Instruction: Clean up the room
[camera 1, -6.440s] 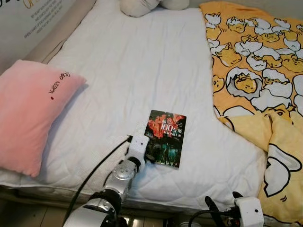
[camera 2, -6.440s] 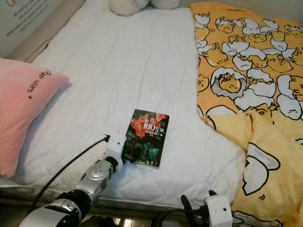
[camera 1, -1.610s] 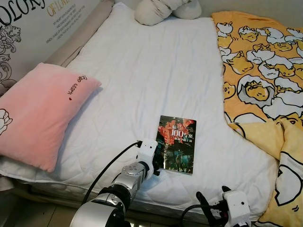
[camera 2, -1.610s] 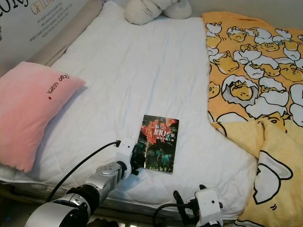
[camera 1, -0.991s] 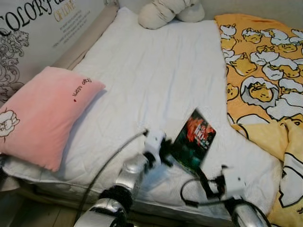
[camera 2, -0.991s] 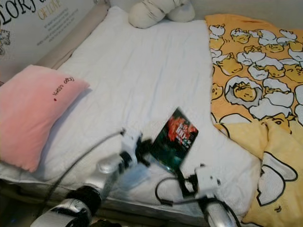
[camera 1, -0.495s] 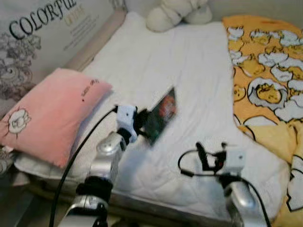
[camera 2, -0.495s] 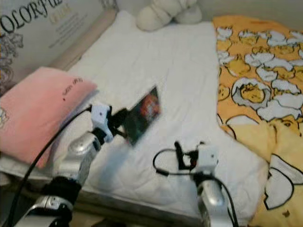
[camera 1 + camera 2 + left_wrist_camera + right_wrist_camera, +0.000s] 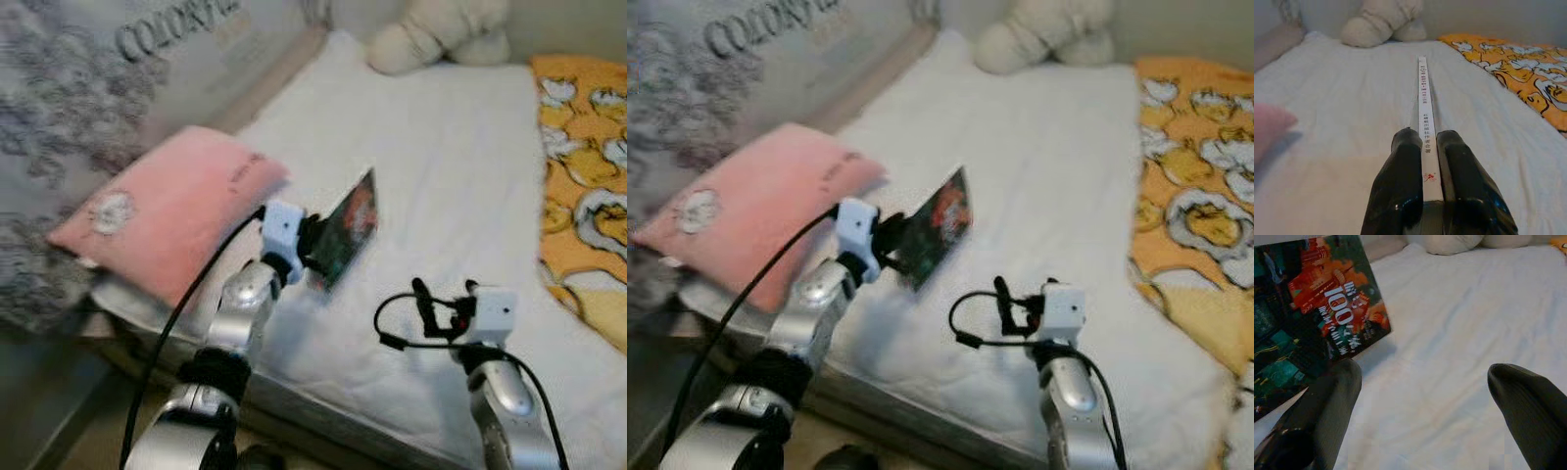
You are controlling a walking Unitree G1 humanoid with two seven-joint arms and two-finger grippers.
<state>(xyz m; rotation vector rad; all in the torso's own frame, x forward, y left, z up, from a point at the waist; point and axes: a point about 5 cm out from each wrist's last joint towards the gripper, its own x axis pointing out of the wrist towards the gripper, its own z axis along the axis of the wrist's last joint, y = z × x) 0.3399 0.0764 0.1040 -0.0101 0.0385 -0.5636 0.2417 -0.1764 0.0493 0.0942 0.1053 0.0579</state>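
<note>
The book [image 9: 345,235] was off the bed [image 9: 460,186], clamped by its spine end between the two fingers of the left pincer [image 9: 1425,147] and held above the mattress, between the pink pillow [image 9: 167,206] and the middle of the bed. That much of the tidying looked done: the book was picked up. What was left, as far as could be judged, was to carry it away and set it down somewhere proper; no such place was in sight. The yellow blanket [image 9: 583,186] lay rumpled along the far side of the bed from the pillow, and a plush toy [image 9: 441,34] sat at the head, so more may have remained.

The book stood on edge, cover facing the right pincer [image 9: 1019,311]. Its long axis ran straight out along the left pincer's fingers, pointing up the bed toward the plush toy, with the white spine uppermost in the left wrist view.

The right pincer hovered over the bed just beside the book, fingers [image 9: 1327,396] spread wide, holding nothing.
</note>
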